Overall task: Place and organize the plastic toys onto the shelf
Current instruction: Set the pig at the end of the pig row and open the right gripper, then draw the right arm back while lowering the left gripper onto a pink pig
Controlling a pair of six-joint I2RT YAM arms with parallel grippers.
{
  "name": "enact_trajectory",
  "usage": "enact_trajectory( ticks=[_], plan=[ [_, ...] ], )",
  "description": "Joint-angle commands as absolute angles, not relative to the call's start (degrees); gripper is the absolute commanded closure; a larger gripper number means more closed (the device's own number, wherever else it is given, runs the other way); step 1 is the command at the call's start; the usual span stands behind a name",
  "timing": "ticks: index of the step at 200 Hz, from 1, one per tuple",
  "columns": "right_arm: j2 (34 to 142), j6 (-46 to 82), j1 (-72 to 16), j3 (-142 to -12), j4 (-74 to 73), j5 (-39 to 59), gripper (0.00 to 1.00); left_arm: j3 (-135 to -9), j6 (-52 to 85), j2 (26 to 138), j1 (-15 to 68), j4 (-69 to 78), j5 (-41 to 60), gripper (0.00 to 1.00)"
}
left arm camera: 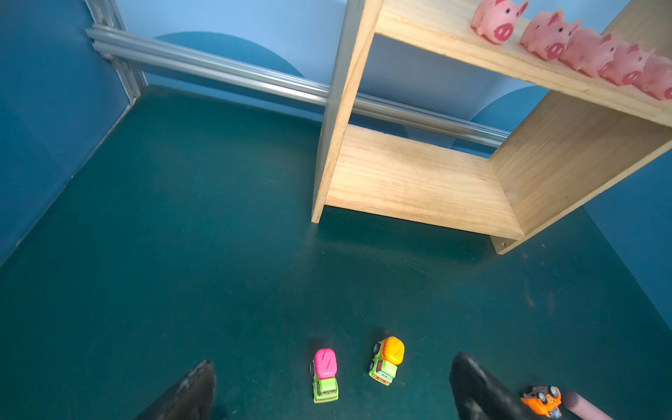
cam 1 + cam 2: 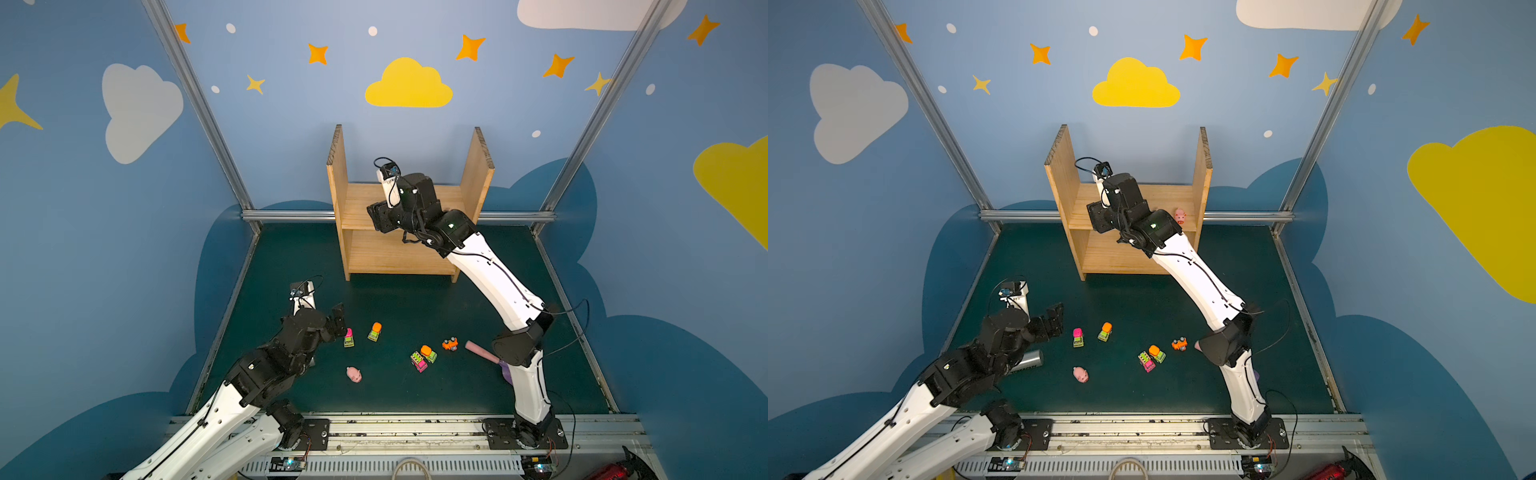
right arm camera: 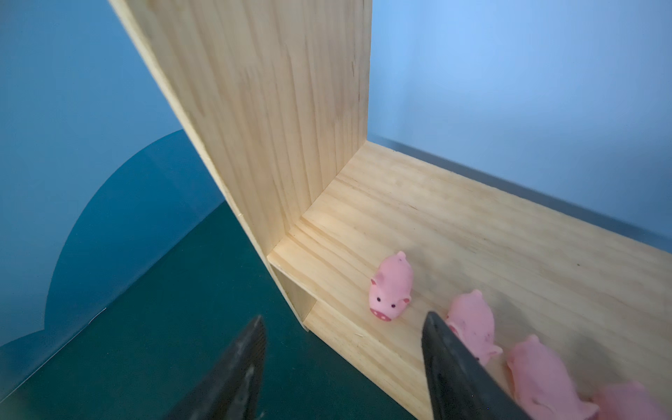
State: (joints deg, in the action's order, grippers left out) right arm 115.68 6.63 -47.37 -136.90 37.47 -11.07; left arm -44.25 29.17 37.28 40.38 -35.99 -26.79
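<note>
The shelf [image 2: 337, 183] stands at the back of the green counter [image 2: 415, 303], against the blue wall. The right tool [image 3: 345, 319] is up at the shelf's upper board, over its left part in both top views. Its jaws are parted wide with nothing between them.

In the right wrist view the endmost pig [image 3: 391, 287] stands on that board with its snout toward the front edge, just beyond the tool. One finger [image 3: 454, 363] crosses in front of the next pig [image 3: 472, 323]. Whether it touches that pig cannot be told. The left wrist view shows a row of five pigs [image 1: 589, 51] side by side along the board's front edge, snouts facing out.

A lone pig [image 2: 354, 374] lies on the counter toward the front. The left tool [image 2: 338, 319] hangs low over the counter, jaws spread fully wide and empty, just left of the pink-topped truck [image 2: 348, 337]. The orange-topped truck [image 2: 375, 331] stands near that one, apart from it.

Farther right, a second orange-topped truck [image 2: 428, 353] and a pink and lime truck [image 2: 418, 361] sit touching each other. A small orange car [image 2: 450, 344] is just beyond them.

The pink handle of the purple scoop [image 2: 478, 349] shows beside the car, the rest partly hidden behind the right arm. In a top view a silver cylinder [image 2: 1027, 360] lies partly under the left arm.
</note>
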Motion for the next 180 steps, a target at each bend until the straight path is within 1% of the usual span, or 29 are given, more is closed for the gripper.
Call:
enact_trajectory(
  ticks=[1,43,47,51,56,80,102,129,162,180],
  plan=[
    [110.5,6.9,-48.2,-131.4,36.4,-12.2,0.30,-43.1,33.8,36.6,40.4,-41.2,-26.0,0.00],
    [97.4,9.7,-50.5,-110.3,32.1,-15.6,0.25,-37.0,42.5,33.0,42.7,-41.9,-24.0,0.00],
    [96.3,10.1,-50.7,-108.4,31.8,-15.7,0.24,-36.1,43.6,32.6,43.2,-41.9,-23.9,0.00],
    [95.0,10.5,-50.9,-106.7,31.8,-15.9,0.20,-35.3,44.7,32.1,43.6,-42.0,-24.0,0.00],
    [93.6,11.1,-51.2,-104.5,31.8,-16.2,0.19,-34.3,46.2,31.6,44.3,-41.9,-23.9,0.00],
    [86.3,12.5,-52.7,-93.4,30.7,-16.6,0.19,-29.6,53.1,29.7,49.4,-42.0,-25.3,0.02],
    [80.2,14.7,-53.8,-84.2,30.4,-16.8,0.19,-26.0,59.5,29.6,56.7,-41.3,-28.1,0.03],
    [73.0,17.8,-54.5,-73.2,29.2,-16.5,0.19,-23.4,66.6,33.5,64.3,-39.6,-30.9,0.04],
    [65.5,21.9,-54.8,-61.6,26.7,-16.2,0.19,-24.4,78.5,43.4,74.3,-41.3,-36.9,0.08],
    [61.9,23.4,-55.0,-56.7,24.7,-15.6,0.19,-25.5,84.2,49.2,78.7,-40.7,-38.6,0.09]
  ],
)
